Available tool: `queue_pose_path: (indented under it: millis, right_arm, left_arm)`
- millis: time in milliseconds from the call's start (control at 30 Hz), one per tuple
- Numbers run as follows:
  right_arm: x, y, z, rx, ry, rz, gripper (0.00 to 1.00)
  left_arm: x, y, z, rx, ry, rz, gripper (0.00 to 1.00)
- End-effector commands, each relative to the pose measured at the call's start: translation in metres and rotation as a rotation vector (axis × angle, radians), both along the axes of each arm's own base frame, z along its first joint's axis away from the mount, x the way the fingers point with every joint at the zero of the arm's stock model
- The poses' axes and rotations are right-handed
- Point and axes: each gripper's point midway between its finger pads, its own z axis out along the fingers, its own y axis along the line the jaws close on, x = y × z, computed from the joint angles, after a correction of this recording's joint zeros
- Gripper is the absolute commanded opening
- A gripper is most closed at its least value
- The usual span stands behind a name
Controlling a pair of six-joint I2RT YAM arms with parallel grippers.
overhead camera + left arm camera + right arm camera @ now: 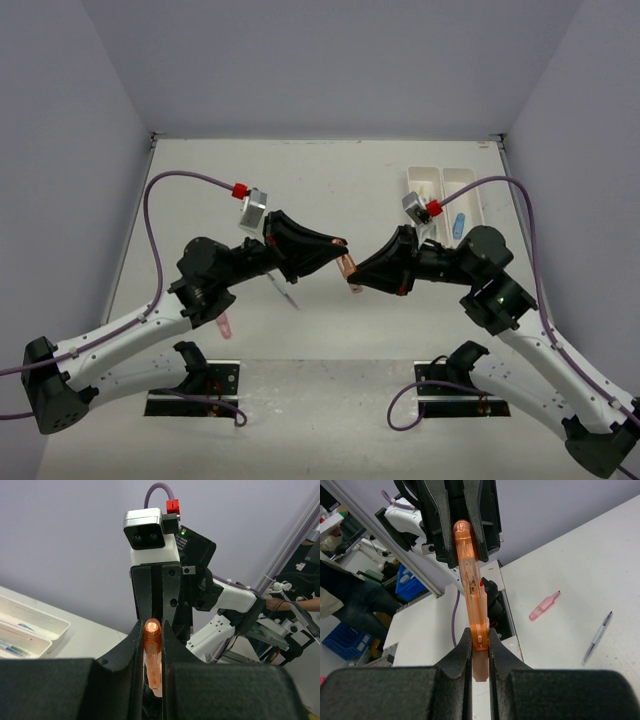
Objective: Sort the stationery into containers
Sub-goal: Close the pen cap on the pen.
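Orange marker (pixel 347 268) hung in mid-air over the centre of the table (pixel 330 190), gripped at both ends. Left gripper (pixel 338 246) was clamped on one end, reaching in from 9 o'clock. Right gripper (pixel 353 284) was clamped on the other end, reaching in from 3 o'clock. Two white trays (pixel 421 173) lay side by side at 2 o'clock, with a blue piece (pixel 459 225) in the right-hand one. Pink marker (pixel 225 326) lay on the table at 8 o'clock. Thin pen (pixel 284 291) lay beneath the left gripper.
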Motion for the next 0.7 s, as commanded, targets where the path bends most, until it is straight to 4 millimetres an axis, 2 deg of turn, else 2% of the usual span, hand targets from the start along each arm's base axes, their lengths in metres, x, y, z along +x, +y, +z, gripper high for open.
queue_pose_path:
  millis: [0,167,267,433,600,667]
  right_arm:
    - [-0.015,-0.007,0.074,0.175,-0.199,0.022,0.0]
    - [-0.022,-0.01,0.094,0.196,-0.283,0.043,0.0]
    - [-0.023,-0.011,0.098,0.197,-0.303,0.043,0.0]
    - [-0.012,-0.01,0.109,0.215,-0.301,-0.01,0.0]
    - [0.002,-0.008,0.136,0.269,-0.317,-0.077,0.0]
    - [0.015,-0.007,0.152,0.293,-0.315,-0.133,0.0]
  left_arm:
    - [0.012,-0.009,-0.035,0.102,0.041,0.025,0.0]
    - [0.021,-0.014,-0.054,0.147,0.109,0.049,0.0]
    - [0.024,-0.015,-0.059,0.15,0.131,0.055,0.0]
    - [0.018,-0.023,-0.066,0.159,0.13,-0.006,0.0]
    - [0.011,-0.028,-0.088,0.169,0.158,-0.051,0.0]
    - [0.008,-0.031,-0.102,0.196,0.176,-0.049,0.0]
